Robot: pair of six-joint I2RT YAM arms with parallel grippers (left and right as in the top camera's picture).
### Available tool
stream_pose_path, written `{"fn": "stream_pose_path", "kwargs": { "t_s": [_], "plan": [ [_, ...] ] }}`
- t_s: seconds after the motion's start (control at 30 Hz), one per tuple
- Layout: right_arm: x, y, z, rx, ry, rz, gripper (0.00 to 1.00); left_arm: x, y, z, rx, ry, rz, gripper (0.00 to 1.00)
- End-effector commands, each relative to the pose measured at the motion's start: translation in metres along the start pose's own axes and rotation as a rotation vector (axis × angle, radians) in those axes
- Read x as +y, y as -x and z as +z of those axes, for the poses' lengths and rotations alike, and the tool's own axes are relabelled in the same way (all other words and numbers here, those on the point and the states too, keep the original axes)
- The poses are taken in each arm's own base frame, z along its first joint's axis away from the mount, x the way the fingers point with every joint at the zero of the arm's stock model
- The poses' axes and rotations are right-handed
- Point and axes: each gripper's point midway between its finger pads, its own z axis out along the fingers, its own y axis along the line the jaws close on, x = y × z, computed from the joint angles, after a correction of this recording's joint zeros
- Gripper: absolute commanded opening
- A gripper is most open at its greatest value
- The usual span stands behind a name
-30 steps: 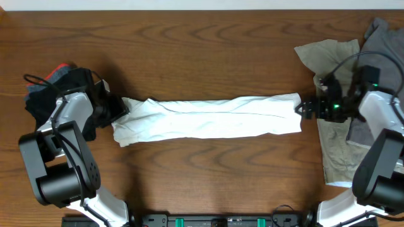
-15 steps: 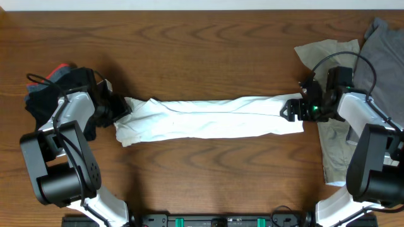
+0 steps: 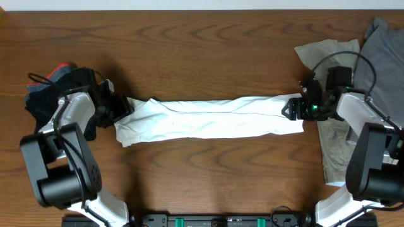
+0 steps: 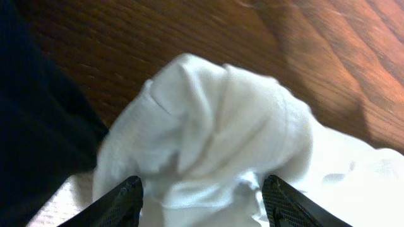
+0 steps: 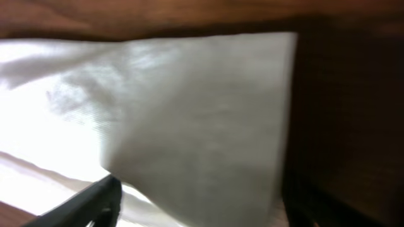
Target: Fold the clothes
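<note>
The white T-shirt (image 3: pixel 208 118) lies folded into a long strip across the middle of the wooden table. My left gripper (image 3: pixel 121 108) is at its left end. In the left wrist view the fingers (image 4: pixel 202 205) are wide apart with a bunched white end of the shirt (image 4: pixel 214 120) between them. My right gripper (image 3: pixel 291 108) is at the shirt's right end. In the right wrist view its fingers (image 5: pixel 202 205) are open and straddle the flat white edge (image 5: pixel 189 126). The print is hidden.
A pile of black clothes (image 3: pixel 47 94) with a red patch (image 3: pixel 61 68) lies at the far left, beside my left arm. A beige garment (image 3: pixel 328 53) and a grey one (image 3: pixel 385 44) lie at the right, under and behind my right arm.
My right gripper has moved left from beside the shirt onto its right end. My left gripper has barely moved over the left end, which looks much as before.
</note>
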Motion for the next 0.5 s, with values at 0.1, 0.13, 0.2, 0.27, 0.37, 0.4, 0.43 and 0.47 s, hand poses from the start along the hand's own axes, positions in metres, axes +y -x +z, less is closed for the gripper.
{"fn": "stream_pose_path", "kwargs": {
  "t_s": [0.1, 0.13, 0.2, 0.27, 0.37, 0.4, 0.43, 0.47],
  "plan": [
    [0.018, -0.008, 0.017, 0.041, 0.055, -0.020, 0.50, -0.020, 0.012, -0.045, -0.123, -0.032, 0.064, 0.64],
    [0.018, -0.008, 0.017, 0.041, 0.053, -0.020, 0.28, -0.021, 0.011, -0.049, -0.129, -0.033, 0.066, 0.63],
    [0.009, -0.008, 0.017, 0.040, 0.004, 0.028, 0.04, -0.023, 0.010, -0.056, -0.137, -0.035, 0.069, 0.64],
    [-0.005, -0.006, 0.013, 0.033, -0.054, 0.084, 0.01, -0.024, 0.007, -0.059, -0.134, -0.035, 0.068, 0.63],
    [-0.018, 0.000, 0.001, 0.014, -0.091, 0.136, 0.01, -0.023, 0.000, -0.062, -0.112, -0.031, 0.061, 0.62],
    [-0.023, 0.003, -0.005, 0.004, -0.102, 0.156, 0.01, -0.023, -0.002, -0.062, -0.104, -0.029, 0.058, 0.62],
    [-0.029, 0.008, -0.015, -0.010, -0.120, 0.184, 0.01, -0.022, -0.005, -0.061, -0.094, -0.028, 0.055, 0.62],
    [-0.035, 0.013, -0.026, -0.028, -0.139, 0.201, 0.01, -0.022, -0.007, -0.061, -0.084, -0.026, 0.052, 0.62]
  ]
}}
